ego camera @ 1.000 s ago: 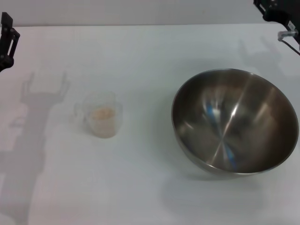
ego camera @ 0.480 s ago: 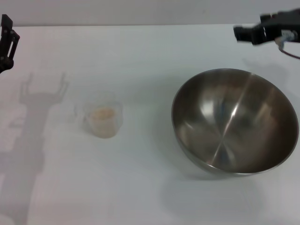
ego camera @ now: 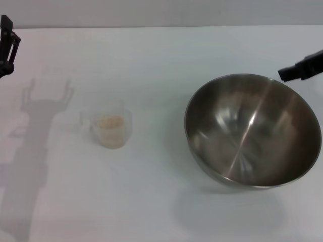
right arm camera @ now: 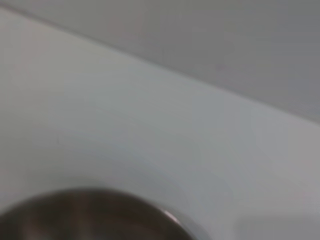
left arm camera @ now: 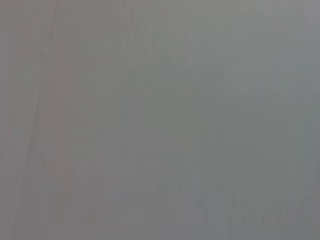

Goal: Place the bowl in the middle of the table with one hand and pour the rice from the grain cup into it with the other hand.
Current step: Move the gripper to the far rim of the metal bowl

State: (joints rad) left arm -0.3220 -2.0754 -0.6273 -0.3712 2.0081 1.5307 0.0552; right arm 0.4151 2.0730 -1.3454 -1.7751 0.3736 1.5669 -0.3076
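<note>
The right pincer (ego camera: 285, 74) comes in from the right edge of the head view, its dark tip hanging just over the far right rim of the bowl (ego camera: 252, 131). Whether its fingers are spread or pressed together cannot be told from here, and it holds nothing. The right wrist view shows only a curved slice of the bowl's rim (right arm camera: 95, 210) below the camera, with bare desk (right arm camera: 125, 115) beyond it.

The bowl sits directly beneath and inward of this pincer, on the right half of the desk (ego camera: 151, 60), standing upright so its mouth faces up. It is wide, thin-walled stainless steel: stiff and probably fairly light, but slick and rounded, so it will likely rock or skate if nudged. The only sensible hold looks to be the rim, one finger inside and one outside, at the far right edge under the pincer.

Well off to the left of the bowl stands the grain cup (ego camera: 111, 128), upright, with the rice (ego camera: 110, 122) in it. It looks light and easy to knock over; its small side handle (ego camera: 85, 119), pointing away from the bowl, or the cup wall itself would serve as a hold.

The left pincer (ego camera: 7, 45) rests at the far left edge, well apart from the cup; its state cannot be told either.
</note>
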